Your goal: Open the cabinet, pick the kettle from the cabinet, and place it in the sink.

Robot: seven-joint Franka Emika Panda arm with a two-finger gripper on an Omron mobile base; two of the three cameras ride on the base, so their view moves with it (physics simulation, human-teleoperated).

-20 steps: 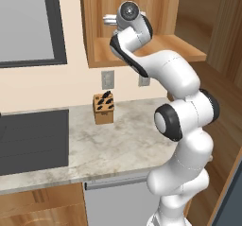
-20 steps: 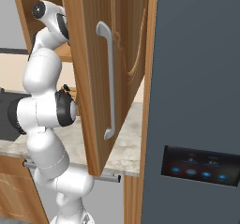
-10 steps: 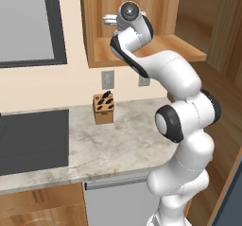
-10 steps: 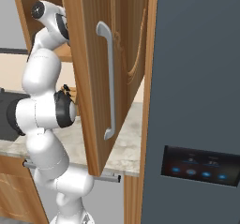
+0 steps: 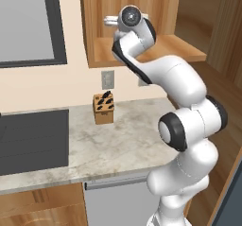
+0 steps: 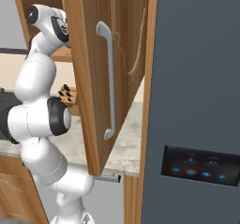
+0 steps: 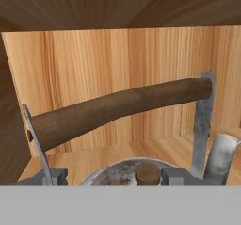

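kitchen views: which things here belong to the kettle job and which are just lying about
Job:
cabinet, door open
kettle, in front of the gripper
sink

Lying about:
knife block
outlet
fridge

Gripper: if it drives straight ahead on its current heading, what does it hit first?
Probably the kettle's lid knob, which sits just ahead between the open fingers; the cabinet back wall lies beyond. Depth unclear.

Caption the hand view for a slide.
Open gripper reaching in over the kettle, fingertips flanking its lid knob beneath the dark handle, inside the cabinet.
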